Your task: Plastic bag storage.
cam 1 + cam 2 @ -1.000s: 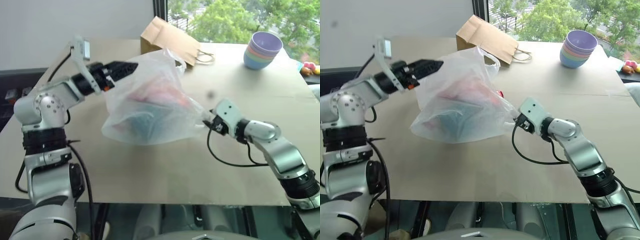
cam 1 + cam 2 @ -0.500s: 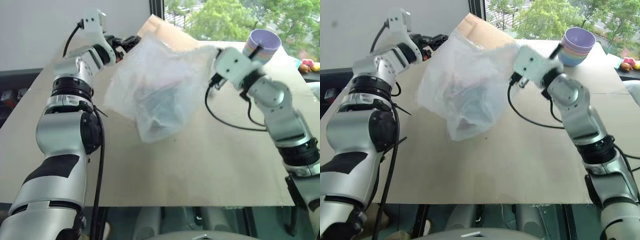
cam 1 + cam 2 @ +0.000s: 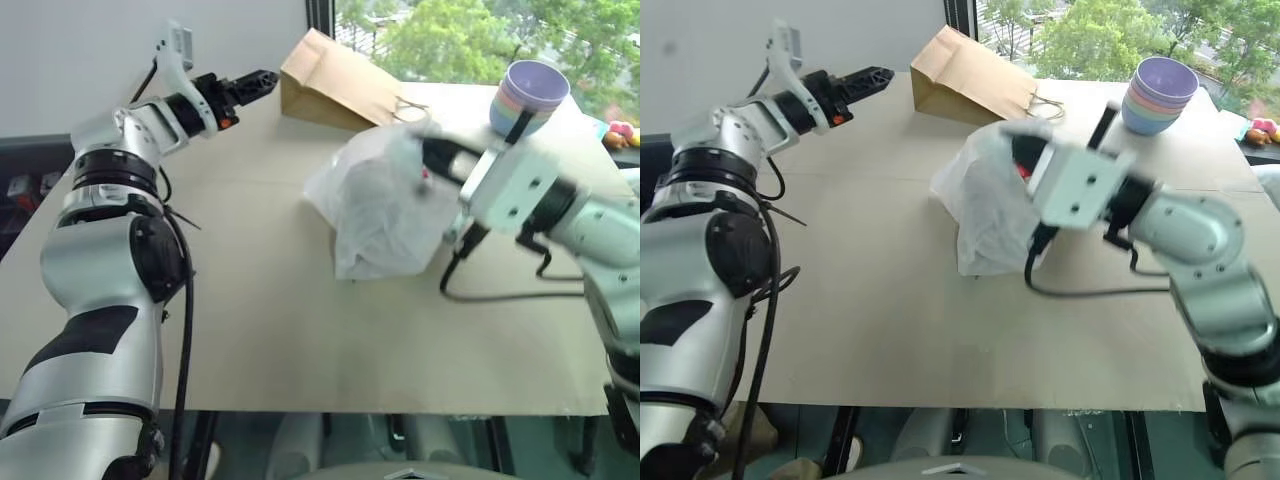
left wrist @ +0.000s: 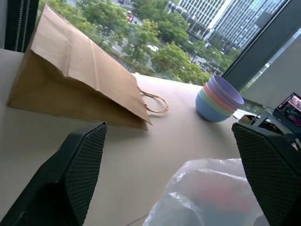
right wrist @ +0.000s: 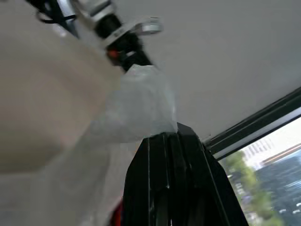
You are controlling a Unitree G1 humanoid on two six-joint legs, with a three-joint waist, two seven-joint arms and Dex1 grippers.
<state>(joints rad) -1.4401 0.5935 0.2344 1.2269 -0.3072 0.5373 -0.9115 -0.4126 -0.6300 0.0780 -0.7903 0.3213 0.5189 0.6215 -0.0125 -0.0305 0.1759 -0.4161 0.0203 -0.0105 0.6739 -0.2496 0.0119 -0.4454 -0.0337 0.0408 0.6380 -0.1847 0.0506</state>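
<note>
Plastic bag at frame centre-right, hanging bunched, long axis near vertical, bottom touching the table. Right gripper clenched on its top edge. Left gripper upper left, jaws spread, empty, well apart from bag.

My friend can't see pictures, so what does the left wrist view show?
The left gripper's open jaws frame a brown paper bag lying on the table, stacked pastel bowls beyond it, and the crinkly plastic bag close by.
</note>
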